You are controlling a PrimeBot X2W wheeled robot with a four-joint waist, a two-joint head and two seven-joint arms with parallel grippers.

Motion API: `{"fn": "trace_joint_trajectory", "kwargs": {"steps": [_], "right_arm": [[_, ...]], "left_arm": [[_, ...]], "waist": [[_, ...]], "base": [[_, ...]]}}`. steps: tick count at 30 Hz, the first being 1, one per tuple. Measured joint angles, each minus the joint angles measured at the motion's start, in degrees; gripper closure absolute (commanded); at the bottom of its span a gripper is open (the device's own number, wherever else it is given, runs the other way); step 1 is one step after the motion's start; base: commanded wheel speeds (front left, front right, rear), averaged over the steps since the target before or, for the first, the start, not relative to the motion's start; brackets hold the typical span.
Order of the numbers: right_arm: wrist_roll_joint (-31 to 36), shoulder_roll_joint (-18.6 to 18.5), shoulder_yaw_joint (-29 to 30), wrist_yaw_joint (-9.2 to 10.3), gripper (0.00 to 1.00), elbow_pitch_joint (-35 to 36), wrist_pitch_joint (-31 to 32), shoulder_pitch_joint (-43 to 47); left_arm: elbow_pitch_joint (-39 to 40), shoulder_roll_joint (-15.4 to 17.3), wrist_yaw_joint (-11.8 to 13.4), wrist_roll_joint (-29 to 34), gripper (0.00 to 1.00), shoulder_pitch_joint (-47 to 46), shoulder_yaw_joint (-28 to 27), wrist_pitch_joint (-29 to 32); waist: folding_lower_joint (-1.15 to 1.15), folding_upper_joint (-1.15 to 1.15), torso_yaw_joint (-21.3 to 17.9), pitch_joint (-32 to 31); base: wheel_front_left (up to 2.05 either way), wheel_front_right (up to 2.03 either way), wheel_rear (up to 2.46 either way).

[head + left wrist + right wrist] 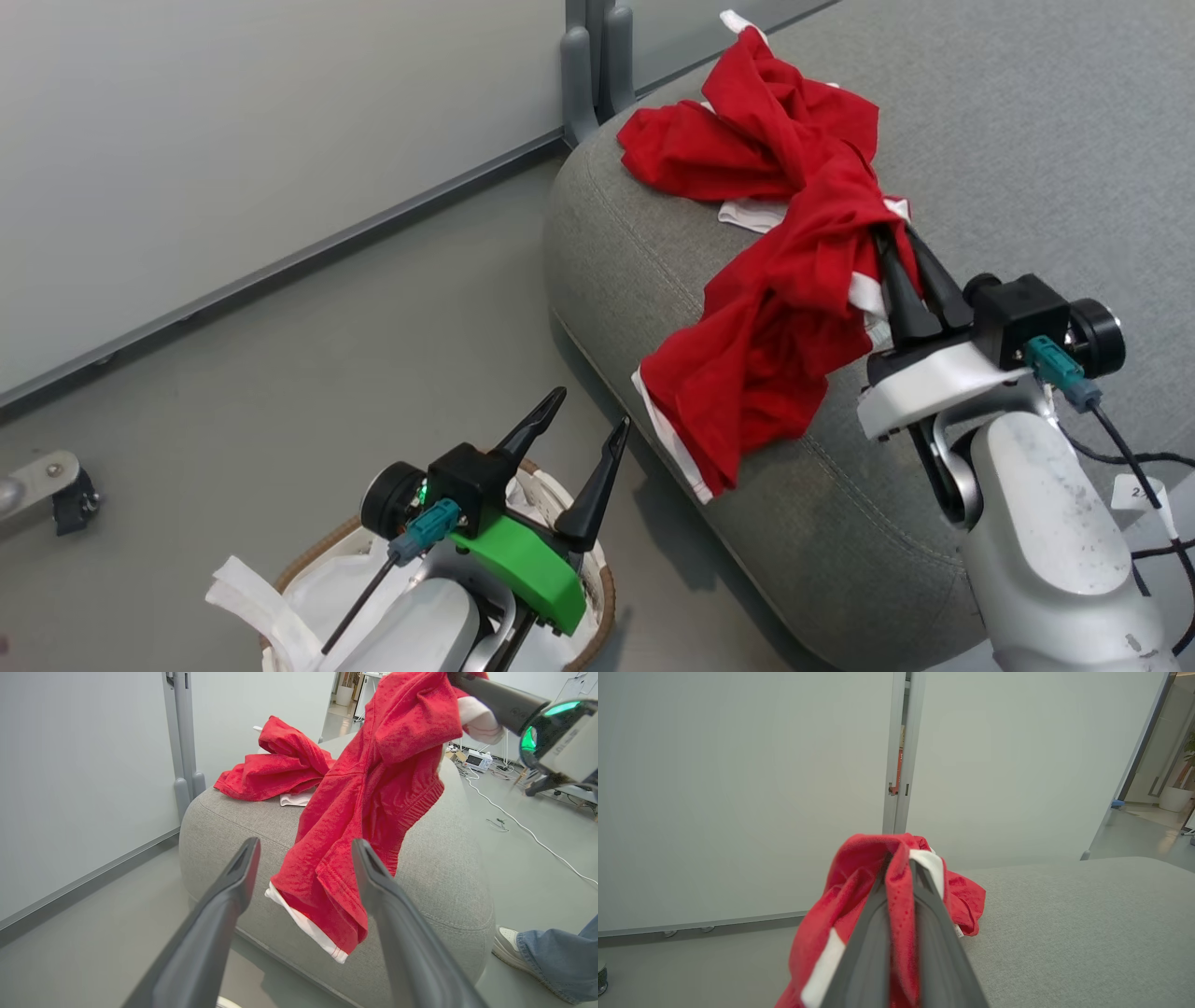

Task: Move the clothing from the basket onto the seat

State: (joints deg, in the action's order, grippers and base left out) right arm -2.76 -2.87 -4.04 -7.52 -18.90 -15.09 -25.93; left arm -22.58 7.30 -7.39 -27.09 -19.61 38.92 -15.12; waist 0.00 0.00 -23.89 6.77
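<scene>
While the right gripper [894, 235] is clamped shut on a fold of one red garment [766, 345], that garment hangs from the dark fingers [920, 299] above the grey seat [1027, 140]. Its white-trimmed lower hem dangles past the cushion's rounded front edge; whether the cloth rests on the cushion cannot be told. Right wrist view: red mesh and a white stripe pinched between the two closed fingers [873, 933]. Second red garment [719, 149] lies crumpled on the seat near its far corner, white trim showing beneath it, touching the held one. Left gripper [592, 408] hangs over the basket [313, 551], jaws spread wide, nothing between them. Basket stands on the grey floor [373, 327] just beside the seat's front, wicker rim and white liner [327, 583] visible under the left arm. Left wrist view: a person's white shoe [509, 947] and a jeans leg [560, 961] beside the seat.
</scene>
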Motion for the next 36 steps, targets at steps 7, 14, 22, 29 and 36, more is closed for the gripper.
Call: {"fn": "trace_joint_trajectory", "kwargs": {"steps": [7,14,22,29,36], "right_arm": [[1.78,-2.44,3.08,-0.01,1.0,1.36,0.01,-7.16],[1.09,-9.2,6.82,-0.01,1.0,0.82,0.0,-18.8],[0.27,-16.69,12.01,-0.01,1.0,-8.65,0.0,-26.67],[0.79,-18.51,16.46,-0.01,1.0,-16.17,0.0,-28.1],[2.8,-16.41,18.51,-0.01,1.0,-20.01,0.0,-26.67]], "left_arm": [[0.88,1.33,0.0,-0.15,0.0,-1.74,0.76,0.0],[2.13,2.63,0.0,-0.1,0.0,-3.81,1.14,0.0],[4.16,3.13,0.0,1.59,0.0,-7.26,1.43,0.0],[6.14,3.42,0.0,2.64,0.0,-9.88,0.35,0.0],[7.79,3.61,0.0,3.01,0.0,-10.89,0.18,0.0]], "waist": [[0.0,0.0,0.6,4.46],[0.0,0.0,3.86,8.68],[0.0,0.0,8.54,14.82],[0.0,0.0,12.11,21.3],[0.01,0.0,14.84,27.1]], "base": [[0.0,0.0,0.0],[0.0,0.0,0.0],[0.0,0.0,0.0],[0.0,0.0,0.0],[0.0,0.0,0.0]]}}
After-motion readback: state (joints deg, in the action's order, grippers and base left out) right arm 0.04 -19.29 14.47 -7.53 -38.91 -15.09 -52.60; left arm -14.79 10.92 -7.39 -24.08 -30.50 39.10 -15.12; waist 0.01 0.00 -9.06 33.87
